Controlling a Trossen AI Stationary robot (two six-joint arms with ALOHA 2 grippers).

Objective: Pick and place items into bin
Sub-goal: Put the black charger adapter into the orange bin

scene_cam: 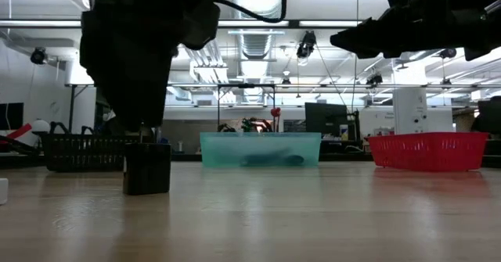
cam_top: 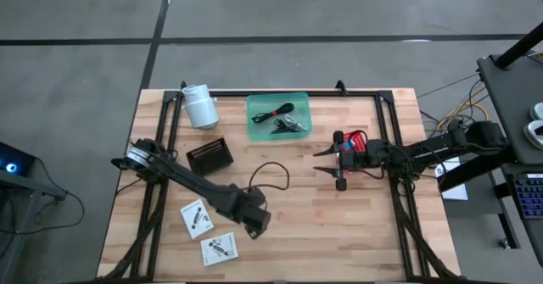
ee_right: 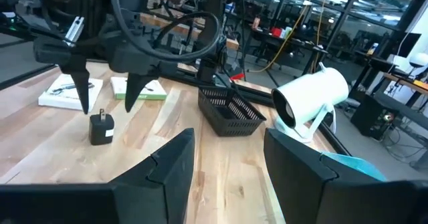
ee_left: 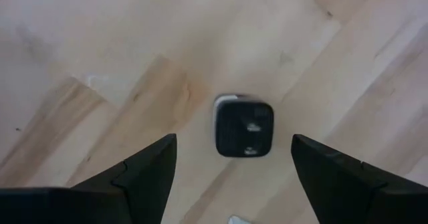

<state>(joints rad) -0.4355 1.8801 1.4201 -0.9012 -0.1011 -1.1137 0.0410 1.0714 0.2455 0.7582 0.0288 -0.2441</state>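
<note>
A small black cube [ee_left: 244, 128] stands on the wooden table [cam_top: 339, 225], near its front left. My left gripper [ee_left: 234, 136] points down over it, open, one finger on either side and above it, touching nothing; the right wrist view shows the same gripper [ee_right: 105, 107] over the cube [ee_right: 100, 130]. My left arm's thin black cable [cam_top: 270, 175] loops in the air just beyond. Two flat white packets [cam_top: 197, 218] [cam_top: 221, 248] lie at the near left. The green bin [cam_top: 278, 116], holding black items, stands at the far middle. My right gripper [cam_top: 317, 162] waits open at the table's right.
A white cylindrical device stands at the far left beside the bin. A small black mesh basket [cam_top: 209, 155] stands between the device and my left arm. A dark frame rail [cam_top: 280, 92] runs along the table's far edge.
</note>
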